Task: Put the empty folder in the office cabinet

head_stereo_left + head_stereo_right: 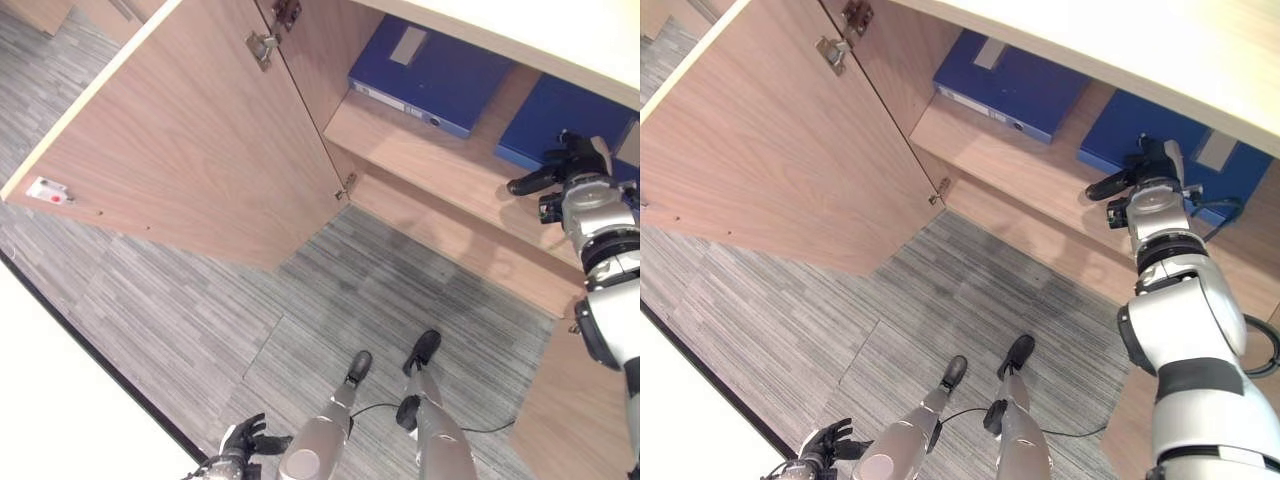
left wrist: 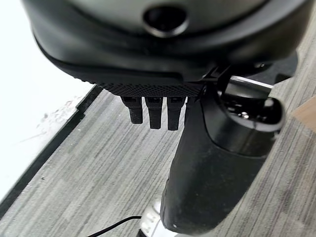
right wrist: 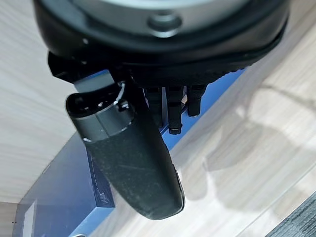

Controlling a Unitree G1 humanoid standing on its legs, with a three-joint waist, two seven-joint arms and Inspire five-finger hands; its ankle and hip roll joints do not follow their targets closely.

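Observation:
A blue folder [image 1: 545, 120] lies flat on the right part of the cabinet's shelf [image 1: 420, 150]. My right hand [image 1: 570, 165] is at this folder's front edge, its fingers straight against it and its thumb held out to the left. In the right wrist view the fingertips [image 3: 173, 126] meet the blue folder [image 3: 64, 192] at its edge, with the thumb free beside it. My left hand [image 1: 243, 440] hangs beside my left leg, relaxed and holding nothing.
A second blue folder [image 1: 440, 70] lies on the shelf further left. The cabinet door [image 1: 180, 150] stands wide open on the left, and the pale cabinet top [image 1: 560, 30] overhangs the shelf. Grey carpet [image 1: 200, 320] covers the floor in front.

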